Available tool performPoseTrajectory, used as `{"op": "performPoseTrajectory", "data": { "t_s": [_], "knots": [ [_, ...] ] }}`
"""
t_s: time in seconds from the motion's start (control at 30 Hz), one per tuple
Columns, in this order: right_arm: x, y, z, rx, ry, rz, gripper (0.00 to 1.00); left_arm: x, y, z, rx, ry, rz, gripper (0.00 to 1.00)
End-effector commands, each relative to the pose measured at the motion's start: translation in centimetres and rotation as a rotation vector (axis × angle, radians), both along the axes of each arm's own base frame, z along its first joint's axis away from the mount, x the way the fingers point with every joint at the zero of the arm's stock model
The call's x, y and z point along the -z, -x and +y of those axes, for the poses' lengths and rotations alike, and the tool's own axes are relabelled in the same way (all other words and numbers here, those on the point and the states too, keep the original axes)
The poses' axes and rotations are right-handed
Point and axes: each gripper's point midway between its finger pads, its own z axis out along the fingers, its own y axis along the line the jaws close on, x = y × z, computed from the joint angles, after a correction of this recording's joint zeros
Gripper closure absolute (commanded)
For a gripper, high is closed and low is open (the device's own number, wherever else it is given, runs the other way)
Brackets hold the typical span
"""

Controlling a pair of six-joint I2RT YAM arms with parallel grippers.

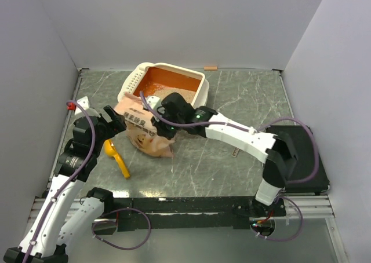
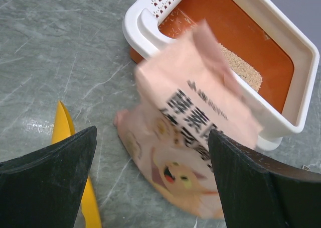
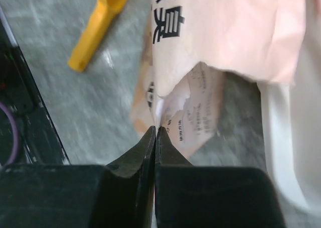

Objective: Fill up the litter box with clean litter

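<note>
Fingers (image 2: 50, 183) of the left gripper (image 1: 113, 119) spread wide and grip nothing. It hovers at the left of the table (image 1: 243, 101), pointed at the paper bag (image 1: 145, 137).

Yellow-orange scoop (image 1: 119, 159) lies flat on the table just below and right of the left gripper. Its handle points toward the near edge. It sits apart from the bag.

Paper bag, tan with dark Chinese print and a cartoon animal face, is tilted. It hangs from the right gripper, held up above the table beside the near rim of the litter box (image 1: 200, 86). In the left wrist view the top of the bag reaches over that rim.

Right gripper (image 1: 164, 128) is at the bag's right edge. Its fingers are pressed tight together, and a torn edge of the bag is pinched at the very tips in the right wrist view.

Litter box stands at the back centre of the table, perforated end to the left. It has a cream shell and an orange inside. Clean litter (image 1: 174, 94) makes a small pale patch on the floor of the box against the near wall, next to the bag's mouth. Most of the orange floor is bare.

Flat black box (image 1: 301, 159) lies at the far right, by the right arm's base.
</note>
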Motion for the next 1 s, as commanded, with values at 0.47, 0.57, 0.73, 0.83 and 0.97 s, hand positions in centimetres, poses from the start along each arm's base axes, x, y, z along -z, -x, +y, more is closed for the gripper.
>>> {"op": "performPoseTrajectory", "data": {
  "t_s": [0.47, 0.57, 0.73, 0.83, 0.97],
  "knots": [
    [-0.9, 7.1, -13.5, -0.038, 0.055, -0.379, 1.0, -1.5, -0.6, -8.3, 0.474, 0.085, -0.074, 0.03],
    [-1.3, 8.4, -14.8, -0.048, 0.022, -0.388, 1.0, -0.1, -0.7, -11.6, 0.671, 0.125, 0.012, 0.03],
    [0.3, 10.4, -15.6, -0.081, 0.03, -0.343, 1.0, 1.2, -0.7, -14.9, 0.89, 0.188, 0.084, 0.03],
    [0.9, 11.3, -15.5, -0.105, 0.038, -0.325, 1.0, 0.6, -0.9, -16.0, 0.962, 0.212, 0.058, 0.03],
    [1.6, 11.9, -15.3, -0.117, 0.043, -0.307, 1.0, -0.4, -0.8, -17.0, 1.045, 0.23, 0.028, 0.03]
  ]
}}
